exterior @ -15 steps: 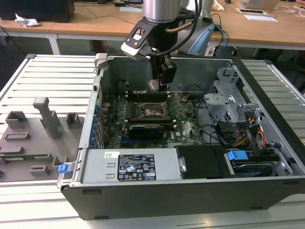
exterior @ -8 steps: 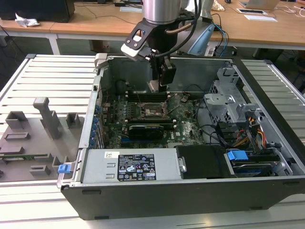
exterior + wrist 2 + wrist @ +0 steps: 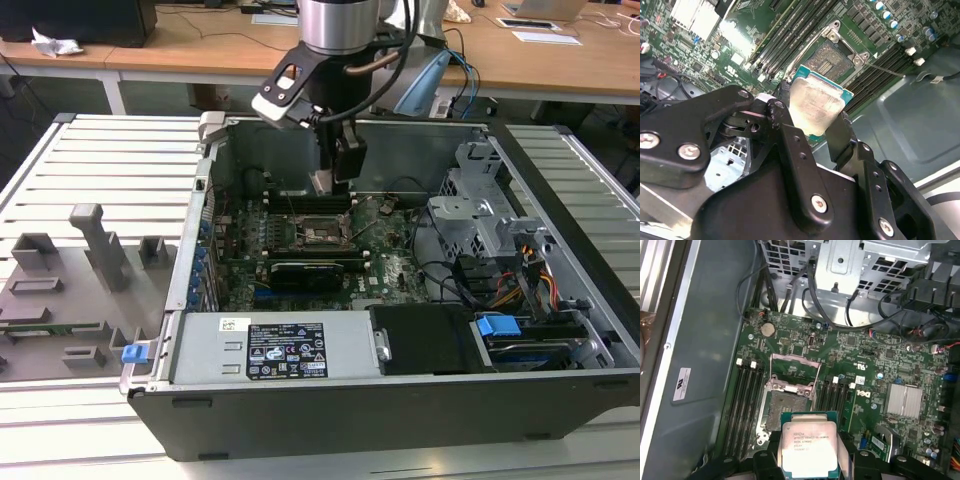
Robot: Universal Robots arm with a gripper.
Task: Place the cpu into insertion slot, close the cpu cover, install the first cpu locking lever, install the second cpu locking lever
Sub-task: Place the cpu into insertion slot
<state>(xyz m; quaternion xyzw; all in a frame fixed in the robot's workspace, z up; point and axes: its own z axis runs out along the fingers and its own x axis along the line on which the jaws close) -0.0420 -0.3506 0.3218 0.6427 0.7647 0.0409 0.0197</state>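
My gripper is shut on the cpu, a flat square chip with a pale metal top and a teal edge, gripped on two opposite sides. In the exterior view the gripper hangs inside the open computer case, a little above the motherboard. The insertion slot lies open just beyond the cpu, dark in its centre; it also shows in the second wrist view as the insertion slot. The cpu cover, a thin silver frame, stands flipped up off the slot on its hinge.
Black memory slots run along both sides of the socket. A finned silver heatsink sits further along the board. A metal drive cage with cables is at the exterior view's right. The power supply lies in front, with a grey fixture plate outside the case.
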